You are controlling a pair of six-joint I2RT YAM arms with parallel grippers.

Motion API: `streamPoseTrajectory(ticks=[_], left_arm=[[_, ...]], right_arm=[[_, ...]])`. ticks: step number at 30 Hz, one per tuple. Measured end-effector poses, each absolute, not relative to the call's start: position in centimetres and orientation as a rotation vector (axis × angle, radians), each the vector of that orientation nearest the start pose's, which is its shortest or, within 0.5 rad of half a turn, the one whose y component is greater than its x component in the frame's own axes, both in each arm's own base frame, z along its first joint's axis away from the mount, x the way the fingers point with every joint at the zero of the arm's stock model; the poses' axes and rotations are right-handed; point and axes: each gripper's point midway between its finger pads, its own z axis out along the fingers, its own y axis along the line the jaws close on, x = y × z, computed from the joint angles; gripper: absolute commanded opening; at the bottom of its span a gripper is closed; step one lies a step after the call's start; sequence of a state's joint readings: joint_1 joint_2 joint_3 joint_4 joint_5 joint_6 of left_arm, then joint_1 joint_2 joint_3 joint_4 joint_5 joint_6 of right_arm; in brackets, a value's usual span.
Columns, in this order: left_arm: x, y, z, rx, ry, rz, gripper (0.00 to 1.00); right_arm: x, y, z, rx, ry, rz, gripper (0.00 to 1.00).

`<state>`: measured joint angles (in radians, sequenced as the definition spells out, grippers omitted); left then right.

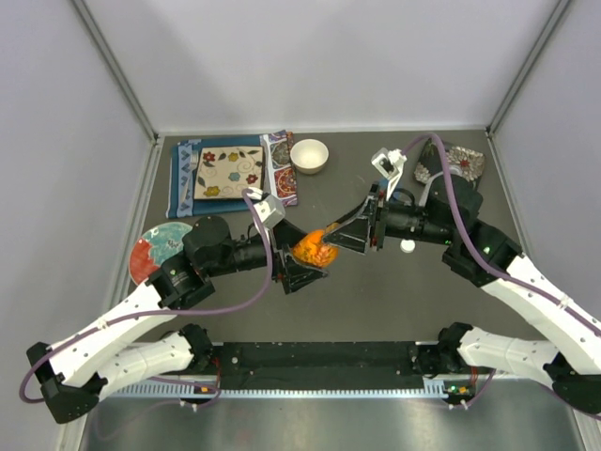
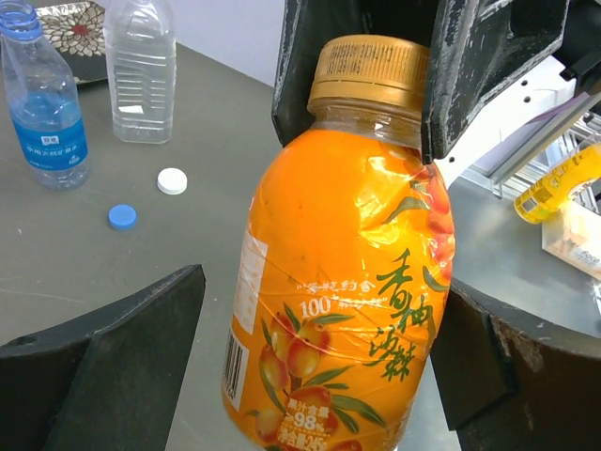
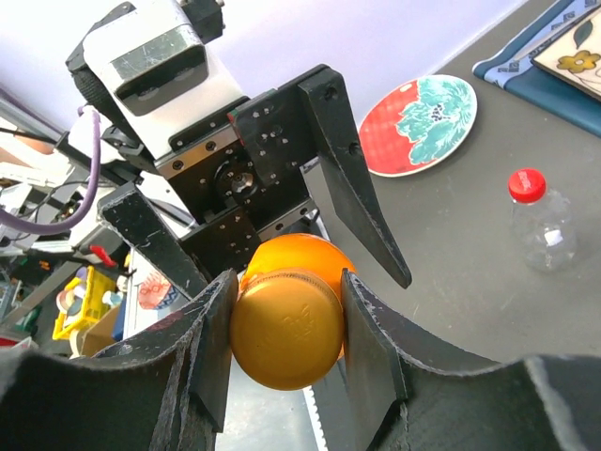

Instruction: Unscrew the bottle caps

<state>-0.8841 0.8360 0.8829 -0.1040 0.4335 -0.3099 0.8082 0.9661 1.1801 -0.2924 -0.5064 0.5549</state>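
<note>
Left gripper (image 1: 305, 261) straddles the bottle (image 2: 338, 282), jaws apart, a gap showing on one side. The bottle hangs above the table, just nearward of the bowl (image 1: 309, 155), its long axis slanted, cap (image 3: 285, 340) pointing right and slightly bowlward. Right gripper (image 3: 286, 282) is clamped on the cap.

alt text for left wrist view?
Close-up of a tilted orange bottle whose gold-orange cap is clamped by the right gripper, with the left gripper open around its body. Behind on the table stand an uncapped blue-tinted bottle and a clear bottle, beside a loose white cap and blue cap.
</note>
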Motion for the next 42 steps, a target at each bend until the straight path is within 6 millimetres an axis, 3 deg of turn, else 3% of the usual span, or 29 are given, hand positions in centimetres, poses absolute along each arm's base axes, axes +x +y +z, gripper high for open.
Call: streamPoseTrajectory(ticks=[3,8,9,10,13,15,18,24,30,37,42], left_arm=[[12.9,-29.5,33.0,0.851,1.557,-1.251,0.85],[12.3,-29.6,33.3,0.891,1.525,-1.272,0.51],[12.2,-29.7,33.2,0.908,1.515,-1.273,0.49],[12.2,-29.7,33.2,0.916,1.51,-1.272,0.47],[12.2,-29.9,33.0,0.935,1.505,-1.268,0.41],[12.5,-30.1,32.9,0.935,1.507,-1.257,0.35],[13.5,-30.1,32.5,0.903,1.523,-1.202,0.33],[15.7,-29.3,33.3,0.783,1.504,-1.065,0.32],[17.5,-28.6,34.0,0.679,1.485,-0.927,0.32],[17.7,-29.2,33.7,0.676,1.472,-0.818,0.32],[17.8,-29.5,33.1,0.69,1.48,-0.761,0.32]], right_arm=[[13.7,29.8,39.2,-0.665,1.722,1.428,0.0],[13.7,29.8,39.2,-0.663,1.722,1.436,0.02],[13.7,29.8,39.3,-0.659,1.721,1.439,0.1],[13.7,29.8,39.3,-0.657,1.721,1.439,0.3],[13.9,29.7,39.2,-0.651,1.724,1.43,0.58],[14.2,29.6,39.1,-0.641,1.733,1.415,0.69],[14.7,29.3,39.2,-0.617,1.741,1.373,0.77],[16.5,28.4,40.8,-0.505,1.726,1.282,0.77],[18.2,28.0,40.8,-0.363,1.772,1.241,0.73],[20.2,28.9,40.5,-0.277,1.815,1.216,0.71],[20.9,29.5,40.5,-0.257,1.83,1.213,0.6]])
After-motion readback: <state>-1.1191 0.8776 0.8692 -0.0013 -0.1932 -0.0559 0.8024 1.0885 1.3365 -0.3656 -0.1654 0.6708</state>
